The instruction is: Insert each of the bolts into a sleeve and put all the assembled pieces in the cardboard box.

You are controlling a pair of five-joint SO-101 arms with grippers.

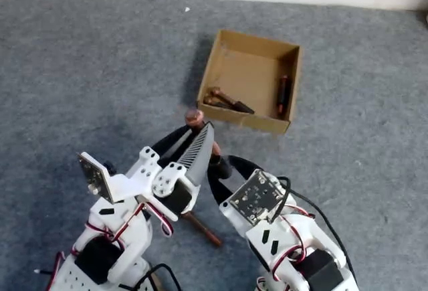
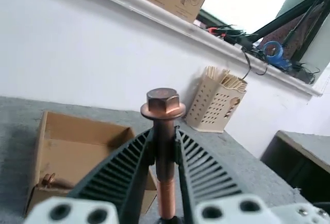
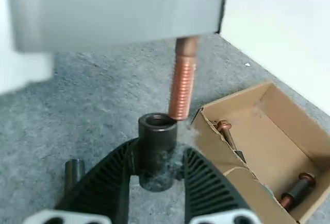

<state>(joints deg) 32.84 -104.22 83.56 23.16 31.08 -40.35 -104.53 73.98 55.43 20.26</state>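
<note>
Copper bolt (image 2: 163,104), pinched in the left gripper (image 2: 164,136), hangs tip-down just above the dark sleeve (image 3: 156,141) clamped upright by the right gripper (image 3: 157,154) beside the cardboard box (image 1: 254,70), so insertion likely needs centring, then lowering.

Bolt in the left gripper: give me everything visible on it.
The bolt looks like copper-coloured metal, with a hex head over a round flange, a smooth shank and a threaded lower end. It stands upright, head up, clamped at the shank by the left gripper between ribbed black fingers. Its threaded tip hangs at the open mouth of the dark sleeve, which the right gripper holds upright. The tip sits slightly off the bore and is not yet inserted.
</note>
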